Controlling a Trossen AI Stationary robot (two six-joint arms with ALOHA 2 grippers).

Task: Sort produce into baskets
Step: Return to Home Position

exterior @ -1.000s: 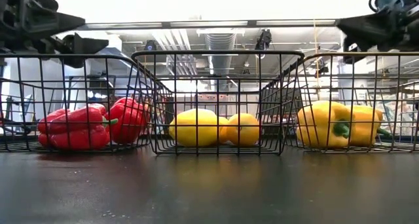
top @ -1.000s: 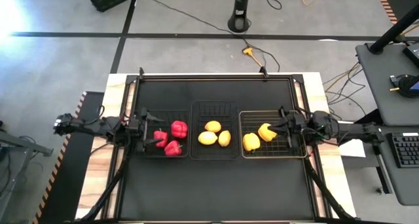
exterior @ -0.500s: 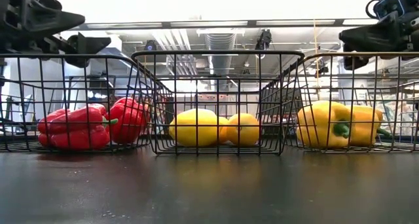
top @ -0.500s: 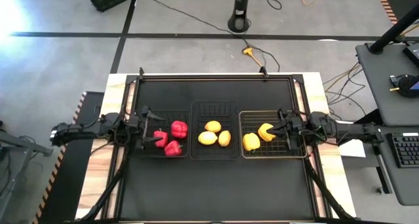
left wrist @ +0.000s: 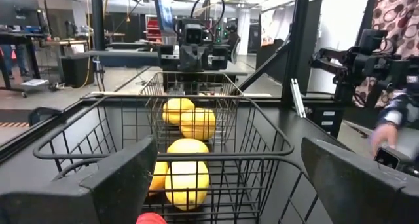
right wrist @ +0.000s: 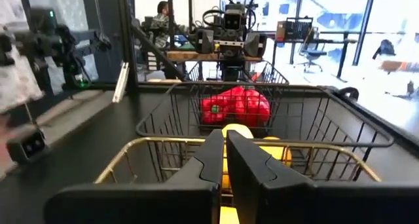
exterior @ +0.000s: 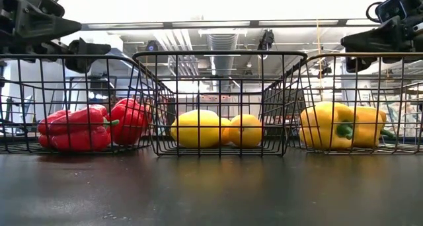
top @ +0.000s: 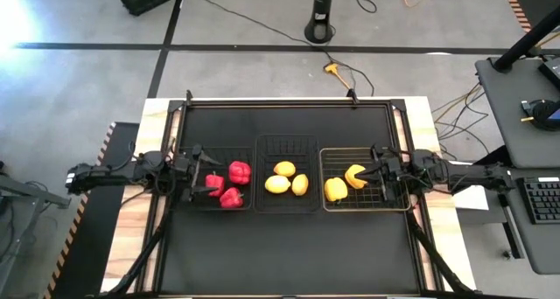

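When we count, we get three red peppers (top: pixel 239 170) in left black basket (top: pixel 245 151), three lemons (top: pixel 277 184) in middle black basket (top: pixel 286 148), two yellow peppers (top: pixel 335 190) in pale basket (top: pixel 337 158); left gripper (top: pixel 199 170) spread over the reds, right gripper (top: pixel 367 172) pressed together over the yellows

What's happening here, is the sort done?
It looks finished. Three red peppers sit in the left black basket, three lemons in the middle black basket, and two yellow peppers in the pale wire basket on the right. Neither arm holds anything. The left gripper hangs open above the outer end of the left black basket. The right gripper is shut and empty above the outer end of the pale wire basket.
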